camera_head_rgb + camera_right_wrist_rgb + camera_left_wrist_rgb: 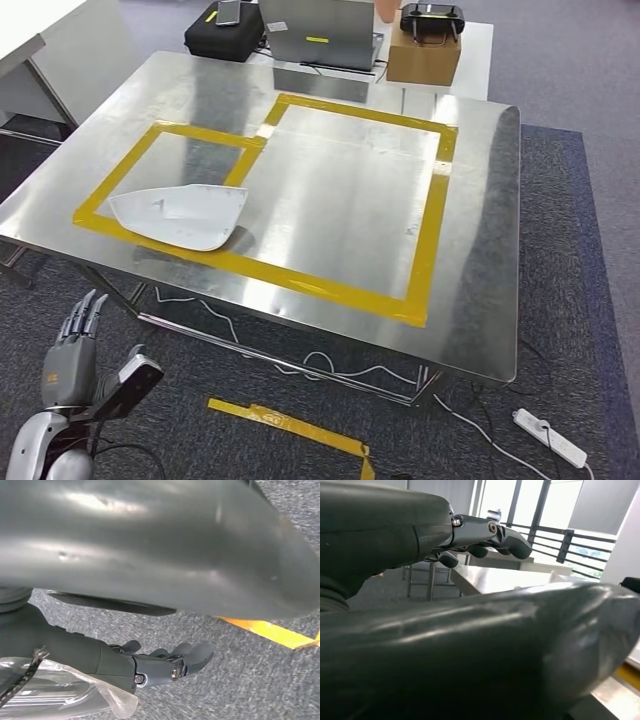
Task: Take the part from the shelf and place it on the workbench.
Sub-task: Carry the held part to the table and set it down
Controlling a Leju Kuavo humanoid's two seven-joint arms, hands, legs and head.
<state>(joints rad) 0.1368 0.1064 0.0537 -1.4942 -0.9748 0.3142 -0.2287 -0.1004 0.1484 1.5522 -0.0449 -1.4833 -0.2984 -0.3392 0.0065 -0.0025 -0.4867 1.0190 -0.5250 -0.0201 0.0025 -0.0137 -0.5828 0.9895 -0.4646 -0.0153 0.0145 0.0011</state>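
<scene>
Part [181, 215], white and flat, lies on the workbench [483, 300] inside the yellow tape, near the edge; the empty, loosely spread left hand [75, 360] below could clip it rising.

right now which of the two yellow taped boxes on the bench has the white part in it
The smaller taped rectangle, at the bench's left end, nearest the left robot hand. The white part lies in it, its tip overlapping the tape; the larger taped rectangle holds nothing.

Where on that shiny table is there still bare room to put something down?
The large yellow-taped rectangle is bare steel. The smaller taped square is half taken by the white part. The far white table, with case, laptop and cardboard box, is crowded.
</scene>
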